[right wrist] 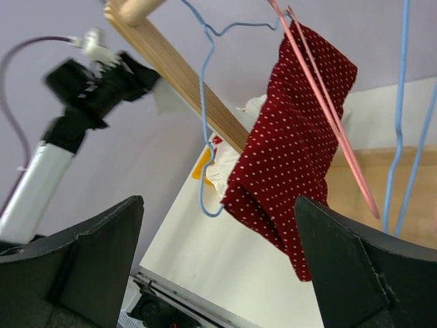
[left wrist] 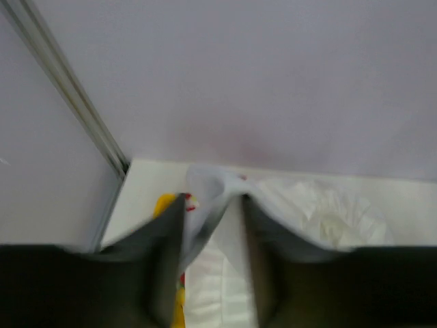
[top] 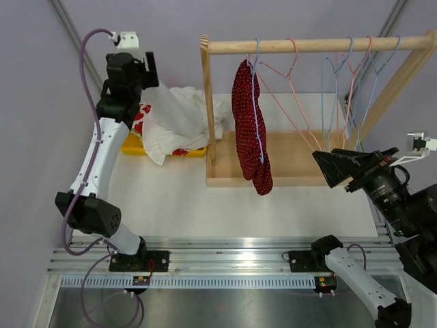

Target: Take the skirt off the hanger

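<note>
The red polka-dot skirt [top: 247, 123] hangs folded over a blue hanger [top: 257, 109] at the left end of the wooden rack's rod [top: 314, 45]. In the right wrist view the skirt [right wrist: 293, 150] and its hanger [right wrist: 203, 123] are ahead of my right gripper [right wrist: 218, 266], which is open, empty and apart from them. In the top view the right gripper [top: 341, 167] sits to the right of the skirt. My left gripper [top: 147, 75] is raised at the back left, opening, letting go of a white garment [top: 174, 113]. That garment [left wrist: 218, 205] lies between its fingers.
A yellow bin [top: 133, 145] under the white garment stands left of the rack. Several empty pink and blue hangers [top: 341, 82] hang right of the skirt; one pink hanger [right wrist: 321, 102] crosses in front of it. The rack's wooden base [top: 293, 160] lies below.
</note>
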`<control>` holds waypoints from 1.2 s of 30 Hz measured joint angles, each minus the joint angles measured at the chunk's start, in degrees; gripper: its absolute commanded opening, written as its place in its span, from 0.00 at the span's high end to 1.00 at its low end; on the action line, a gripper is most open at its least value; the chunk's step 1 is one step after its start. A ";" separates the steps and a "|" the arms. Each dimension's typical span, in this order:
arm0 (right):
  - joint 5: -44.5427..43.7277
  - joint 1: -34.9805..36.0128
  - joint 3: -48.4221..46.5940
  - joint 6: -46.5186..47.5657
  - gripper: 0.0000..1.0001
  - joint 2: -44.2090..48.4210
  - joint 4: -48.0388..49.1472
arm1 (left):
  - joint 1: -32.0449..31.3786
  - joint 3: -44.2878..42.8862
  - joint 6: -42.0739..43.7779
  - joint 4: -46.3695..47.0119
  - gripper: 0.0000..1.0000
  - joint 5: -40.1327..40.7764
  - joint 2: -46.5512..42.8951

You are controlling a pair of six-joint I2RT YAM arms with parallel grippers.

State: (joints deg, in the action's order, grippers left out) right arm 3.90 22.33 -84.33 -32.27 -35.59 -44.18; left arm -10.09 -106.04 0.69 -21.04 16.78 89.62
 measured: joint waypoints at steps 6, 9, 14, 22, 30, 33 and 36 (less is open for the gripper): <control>6.49 0.00 -5.27 2.21 0.03 -0.55 2.27 | 1.40 14.91 -6.58 -0.09 0.01 -1.55 -0.28; 9.86 0.00 -10.14 3.15 0.06 -4.68 4.31 | 1.60 22.67 -8.63 -0.81 0.01 -2.45 -5.68; 16.70 0.00 -14.23 1.73 0.10 -15.67 8.76 | 1.42 31.45 -11.74 -4.90 0.01 -4.74 -23.98; 18.14 0.90 -14.51 0.50 0.10 -34.12 10.27 | 0.74 41.94 -14.73 -10.29 0.01 -11.21 -53.37; 18.18 2.91 -14.40 -0.07 0.56 -36.85 12.33 | 0.70 55.58 -15.93 -20.13 0.01 -15.58 -61.13; 18.23 3.63 -14.19 -0.79 0.67 -37.16 13.20 | 0.70 56.02 -16.22 -20.96 0.01 -17.09 -61.75; 18.25 4.31 -14.19 -0.96 0.78 -37.94 13.51 | 0.70 55.91 -16.35 -20.63 0.01 -18.97 -61.68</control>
State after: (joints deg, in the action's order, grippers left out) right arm 22.15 26.63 -98.52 -33.23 -73.54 -30.68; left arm -9.39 -50.13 -15.66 -41.67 -2.20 27.94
